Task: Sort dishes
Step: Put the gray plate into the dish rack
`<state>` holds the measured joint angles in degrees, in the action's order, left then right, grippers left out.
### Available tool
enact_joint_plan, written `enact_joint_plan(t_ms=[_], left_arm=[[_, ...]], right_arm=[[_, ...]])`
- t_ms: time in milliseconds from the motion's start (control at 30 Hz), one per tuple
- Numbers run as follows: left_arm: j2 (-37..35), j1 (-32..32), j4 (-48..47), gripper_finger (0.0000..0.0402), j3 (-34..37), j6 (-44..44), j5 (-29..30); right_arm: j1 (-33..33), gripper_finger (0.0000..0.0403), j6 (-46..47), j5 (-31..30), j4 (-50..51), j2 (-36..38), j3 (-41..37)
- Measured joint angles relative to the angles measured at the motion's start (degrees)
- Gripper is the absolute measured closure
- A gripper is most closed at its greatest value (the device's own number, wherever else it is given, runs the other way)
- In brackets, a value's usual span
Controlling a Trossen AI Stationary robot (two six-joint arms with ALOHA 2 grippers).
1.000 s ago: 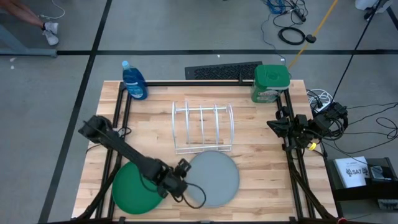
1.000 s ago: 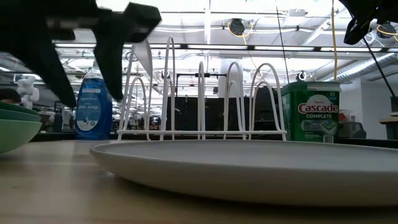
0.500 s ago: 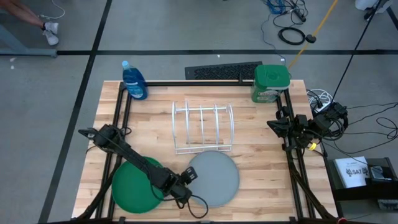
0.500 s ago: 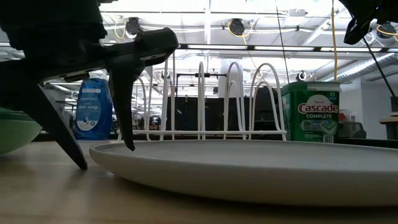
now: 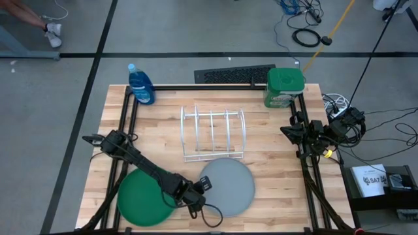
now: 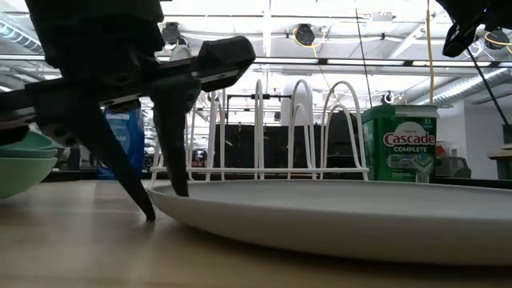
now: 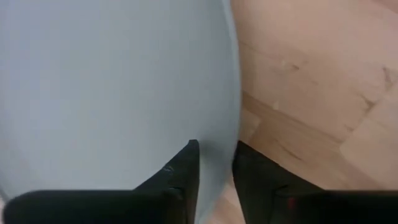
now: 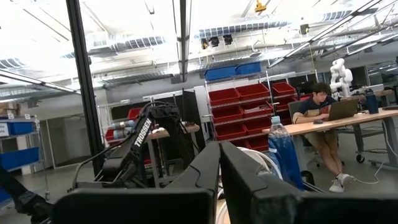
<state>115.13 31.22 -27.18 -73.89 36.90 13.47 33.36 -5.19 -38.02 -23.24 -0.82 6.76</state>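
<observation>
A grey plate (image 5: 226, 188) lies flat on the wooden table, near the front edge and in front of the white wire rack (image 5: 212, 134). My left gripper (image 5: 202, 187) is down at the plate's left rim, closing on it. To the left of it, by the front left corner, sits a stack of green plates (image 5: 142, 199) with a dark green one on top. In the low view the stack shows as teal over light green (image 6: 20, 160). My right gripper (image 8: 219, 149) is shut and holds nothing. It waits raised at the table's right edge (image 5: 307, 134). My left gripper has the grey plate's left rim (image 7: 231, 134) between its two fingers. One fingertip (image 6: 183, 190) is on the plate's upper face; the other (image 6: 149, 214) stands outside the rim, down on the wood. The fingers slant down from the left. The plate rests on the table.
A blue dish-soap bottle (image 5: 141, 85) stands at the far left corner. A green detergent tub (image 5: 285, 87) stands at the far right corner. A black frame runs along the table's edges. No bare wood lies between the rack and the grey plate.
My left gripper has come down and toward the table's right and near edges, onto the grey plate's left rim. It has rolled, and its fingers have partly closed from about half open around the rim. The plate has slid a little toward the right.
</observation>
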Motion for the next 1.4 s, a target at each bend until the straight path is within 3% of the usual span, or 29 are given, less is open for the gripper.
enact_joint_plan(t_ms=[233,533,900,1233,1400], left_arm=[[0.7,-0.4,1.1,0.0387,-0.2,-0.4,-1.0],[1.0,-0.5,-2.3,0.0399,-6.3,-1.1,-1.2],[0.9,-0.5,-18.2,0.0400,-20.0,-3.6,-1.5],[0.9,-0.5,-33.2,0.0401,-32.6,-3.8,-10.0],[0.8,-0.5,-46.9,0.0401,-42.4,-4.9,-9.9]], right_arm=[[0.0,0.0392,0.0,0.0,0.1,0.0,0.0],[0.0,0.0392,-0.1,-1.4,1.3,0.0,0.0],[0.0,0.0392,0.0,-1.3,1.3,0.0,0.0],[0.0,0.0392,0.0,-1.2,1.3,0.0,0.0],[0.0,0.0392,0.0,-1.2,1.3,0.0,0.0]])
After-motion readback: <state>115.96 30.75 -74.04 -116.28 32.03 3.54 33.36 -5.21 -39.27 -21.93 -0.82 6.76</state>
